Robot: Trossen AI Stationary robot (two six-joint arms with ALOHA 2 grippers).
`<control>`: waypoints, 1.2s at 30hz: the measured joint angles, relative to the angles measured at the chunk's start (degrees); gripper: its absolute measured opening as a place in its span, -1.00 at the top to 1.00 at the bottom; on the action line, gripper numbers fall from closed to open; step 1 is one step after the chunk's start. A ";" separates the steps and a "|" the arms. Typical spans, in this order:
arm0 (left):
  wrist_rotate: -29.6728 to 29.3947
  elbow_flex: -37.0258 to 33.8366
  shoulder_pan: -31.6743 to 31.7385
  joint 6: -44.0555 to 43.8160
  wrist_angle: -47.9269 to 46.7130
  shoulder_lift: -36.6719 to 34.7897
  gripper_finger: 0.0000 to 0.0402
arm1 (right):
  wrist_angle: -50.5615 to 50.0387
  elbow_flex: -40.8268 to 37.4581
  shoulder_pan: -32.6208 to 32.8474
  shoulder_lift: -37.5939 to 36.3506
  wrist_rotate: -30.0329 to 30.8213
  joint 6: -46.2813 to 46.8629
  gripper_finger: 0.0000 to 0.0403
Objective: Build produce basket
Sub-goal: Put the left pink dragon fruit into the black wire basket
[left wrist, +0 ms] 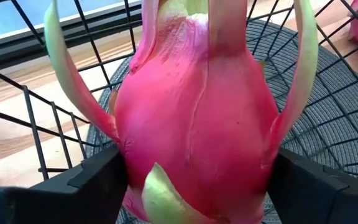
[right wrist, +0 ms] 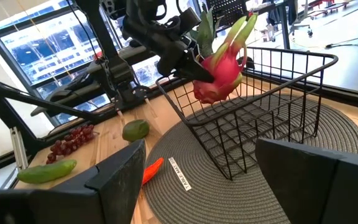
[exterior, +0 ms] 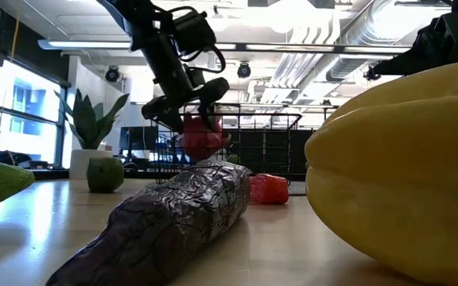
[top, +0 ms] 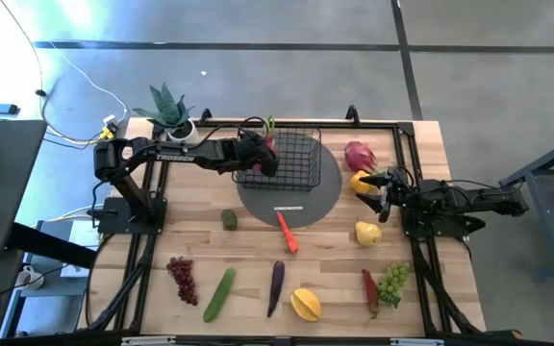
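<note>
In the left wrist view the pink dragon fruit (left wrist: 194,118) fills the middle, hiding most of the basket (left wrist: 36,118) and the left hand's fingertips. The left hand (top: 264,157) grasps that fruit between its two fingers, just over the basket's left rim, above the grey round mat (top: 325,197). The right hand (top: 378,192) hovers released at the desk's right side, by a second dragon fruit (top: 359,155). In the low view a purple pod (exterior: 169,222) and a yellow fruit (exterior: 404,167) block much of the desk (exterior: 277,246).

I have the left arm stretched across toward table centre, wrist pitched down; its left gripper (right wrist: 185,59) has a finger on each side of a load; my right arm is raised at the right edge; right gripper (top: 378,190) spread, unloaded.
</note>
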 joint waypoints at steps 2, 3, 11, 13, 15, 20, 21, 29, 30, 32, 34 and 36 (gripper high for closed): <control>-0.01 -0.01 0.18 -0.08 0.03 -0.02 -0.63 | 0.01 -0.01 -0.01 0.00 -0.01 0.00 -0.42; -0.01 0.01 0.27 -0.10 0.15 -0.02 -0.65 | 0.02 0.00 -0.02 0.00 -0.01 0.00 -0.42; -0.01 0.01 1.21 -0.30 0.79 -0.06 -0.82 | 0.02 0.00 0.00 0.00 -0.01 0.00 -0.42; -0.03 0.01 1.25 -0.92 0.84 -0.06 -0.84 | 0.02 0.00 -0.02 0.00 0.00 0.00 -0.42; -0.05 0.01 1.24 -1.24 0.88 -0.06 -0.87 | 0.02 0.00 0.00 0.00 0.00 0.00 -0.42; -0.05 0.01 1.23 -2.36 1.23 -0.12 -0.91 | 0.00 0.00 0.00 0.00 -0.01 0.00 -0.42; -0.05 0.01 1.23 -2.43 1.25 -0.12 -0.92 | 0.01 -0.01 0.00 0.00 -0.01 0.00 -0.42; 0.26 0.03 1.23 -2.42 1.18 -0.17 -0.99 | 0.00 0.00 -0.02 0.00 -0.02 0.00 -0.42; 0.28 0.03 1.23 -2.41 1.16 -0.17 -0.99 | 0.02 0.00 0.00 0.00 0.00 0.00 -0.42; 0.70 0.03 1.23 -2.41 0.96 -0.32 -0.99 | 0.02 0.00 0.00 0.00 -0.02 0.00 -0.42; 1.06 0.03 1.23 -2.43 0.76 -0.43 -0.99 | 0.01 0.00 -0.01 0.00 -0.02 0.00 -0.42; 1.68 0.03 1.19 -2.18 0.60 -0.58 -0.99 | 0.02 0.00 -0.02 0.00 -0.02 0.00 -0.42</control>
